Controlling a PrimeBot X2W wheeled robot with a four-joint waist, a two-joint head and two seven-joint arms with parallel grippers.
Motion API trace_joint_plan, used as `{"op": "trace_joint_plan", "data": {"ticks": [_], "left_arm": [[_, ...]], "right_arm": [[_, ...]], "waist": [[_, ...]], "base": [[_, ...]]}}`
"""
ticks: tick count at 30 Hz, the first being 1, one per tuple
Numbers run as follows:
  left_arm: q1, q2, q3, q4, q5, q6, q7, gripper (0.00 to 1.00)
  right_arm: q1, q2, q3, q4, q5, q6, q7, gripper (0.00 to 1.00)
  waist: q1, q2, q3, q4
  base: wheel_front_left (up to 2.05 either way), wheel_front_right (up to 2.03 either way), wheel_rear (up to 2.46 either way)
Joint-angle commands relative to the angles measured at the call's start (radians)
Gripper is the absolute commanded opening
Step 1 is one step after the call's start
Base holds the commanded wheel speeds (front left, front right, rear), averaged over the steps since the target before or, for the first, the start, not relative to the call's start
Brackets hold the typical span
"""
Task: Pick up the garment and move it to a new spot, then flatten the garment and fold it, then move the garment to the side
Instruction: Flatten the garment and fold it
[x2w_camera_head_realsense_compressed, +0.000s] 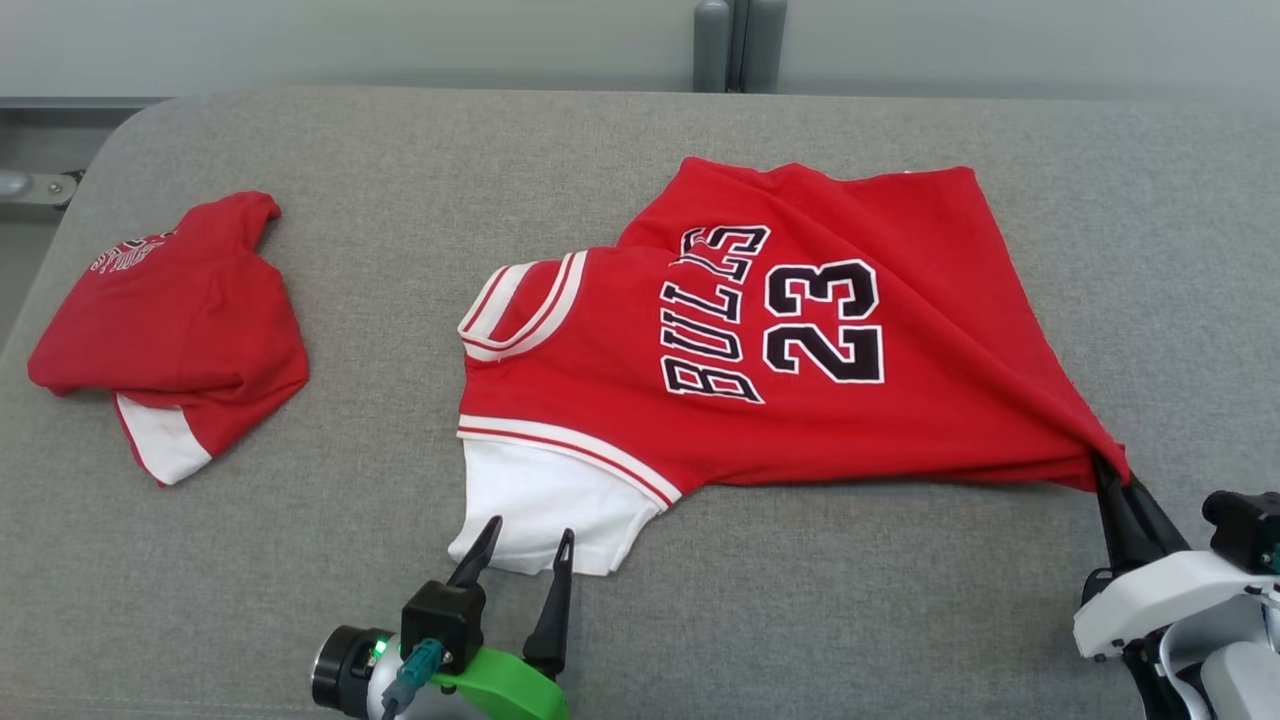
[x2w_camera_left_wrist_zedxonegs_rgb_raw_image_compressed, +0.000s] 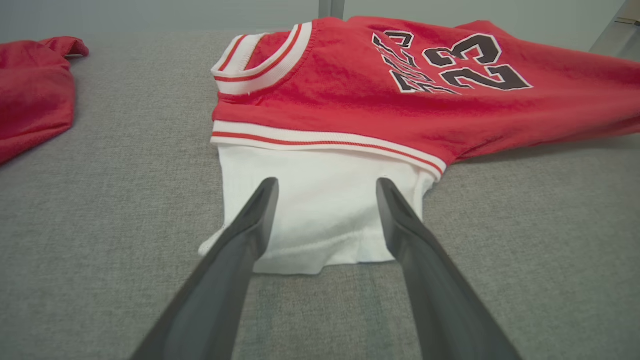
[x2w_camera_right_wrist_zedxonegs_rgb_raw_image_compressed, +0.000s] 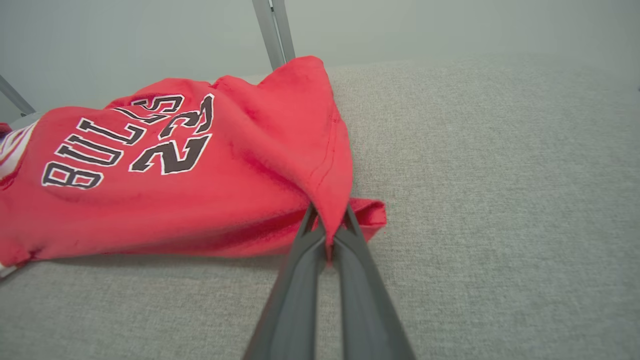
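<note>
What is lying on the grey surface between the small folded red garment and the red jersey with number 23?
Nothing: the stretch is bare. The head view shows plain grey surface between the folded red garment and the jersey.

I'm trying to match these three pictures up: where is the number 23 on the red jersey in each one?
Head view: number 23, just right of centre.
Left wrist view: number 23, top right.
Right wrist view: number 23, upper left.
Shared landmark: grey post, at each picture's top edge.

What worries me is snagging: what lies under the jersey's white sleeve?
Grey table surface shows around the white sleeve; whatever lies directly beneath is covered by the cloth.
</note>
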Motion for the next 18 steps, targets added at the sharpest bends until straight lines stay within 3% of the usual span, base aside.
{"op": "trace_joint_plan", "data": {"ticks": [1,11,12,13,14,15,18], "left_arm": [[-0.014,0.003,-0.005,-0.001,-0.009,0.005,0.000,1.00],[-0.072,0.003,-0.056,-0.011,-0.027,0.016,0.000,1.00],[-0.078,0.003,-0.062,-0.012,-0.029,0.018,0.000,1.00],[-0.080,0.003,-0.068,-0.011,-0.033,0.020,0.000,1.00],[-0.083,0.003,-0.073,-0.010,-0.035,0.021,0.000,1.00],[-0.086,0.003,-0.077,-0.009,-0.037,0.024,0.000,1.00],[-0.088,0.003,-0.083,-0.006,-0.041,0.029,0.000,1.00]], "right_arm": [[-0.023,-0.006,-0.004,-0.013,-0.003,-0.002,0.014,0.00],[-0.242,-0.019,-0.025,0.117,-0.084,-0.002,0.049,0.00],[-0.267,-0.019,-0.027,0.142,-0.095,-0.002,0.048,0.09],[-0.291,-0.015,-0.031,0.168,-0.100,-0.002,0.045,0.33],[-0.313,-0.013,-0.032,0.195,-0.110,-0.002,0.046,0.79],[-0.335,-0.012,-0.036,0.223,-0.116,-0.002,0.045,1.00],[-0.387,-0.006,-0.046,0.305,-0.145,-0.002,0.033,1.00]], "waist": [[0.0000,-0.0001,0.037,0.019],[0.0000,-0.0001,0.118,0.104],[0.0000,-0.0001,0.123,0.115],[0.0000,-0.0001,0.127,0.124],[0.0000,-0.0001,0.131,0.131],[0.0000,-0.0001,0.132,0.136],[0.0000,-0.0001,0.131,0.144]], "base": [[0.00,0.00,0.00],[0.00,0.00,0.00],[0.00,0.00,0.00],[0.00,0.00,0.00],[0.00,0.00,0.00],[0.00,0.00,0.00],[0.00,0.00,0.00]]}}
